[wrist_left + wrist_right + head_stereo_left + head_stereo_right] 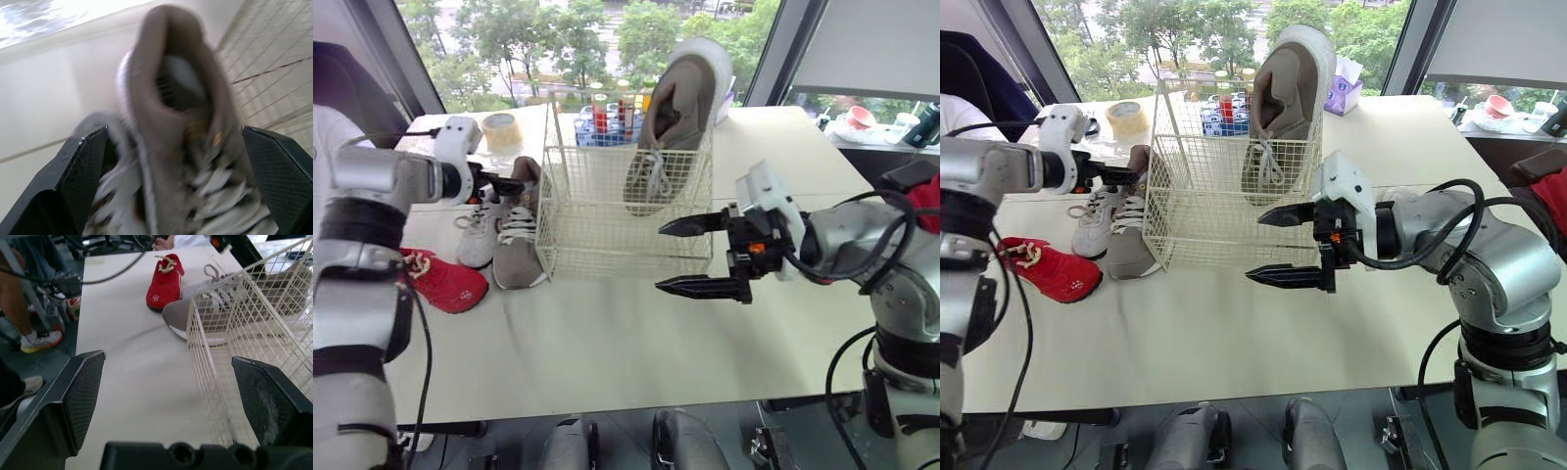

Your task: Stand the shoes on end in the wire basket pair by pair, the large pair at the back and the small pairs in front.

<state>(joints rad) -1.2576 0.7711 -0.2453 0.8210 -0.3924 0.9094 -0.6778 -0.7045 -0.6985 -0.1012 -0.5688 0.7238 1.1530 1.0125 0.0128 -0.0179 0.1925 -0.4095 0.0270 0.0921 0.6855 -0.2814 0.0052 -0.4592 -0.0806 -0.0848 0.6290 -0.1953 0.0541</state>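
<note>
So, one big tan shoe (671, 127) is stood on end at the back of the wire basket (597, 211). Just left of the basket, the second tan shoe (517, 240) is straddled at the heel by the left gripper (509, 184), spread wide. It's probably best pinched firmly before being lifted. The right gripper (658, 257) is held open out front.

Mid-frame, a white wire basket (1197, 211) stands on the pale table (1214, 343), and one large taupe shoe (1285, 93) stands on end in its upper right corner, heel up above the rim. At the basket's lower right corner the right gripper (1253, 247) hangs over the table, its two black fingers spread wide and pointing left. Left of the basket lie a second taupe shoe (1128, 240), a white shoe (1095, 220) and, further left, a red shoe (1050, 274), with the left gripper (1124, 176) at the taupe one's heel
</note>
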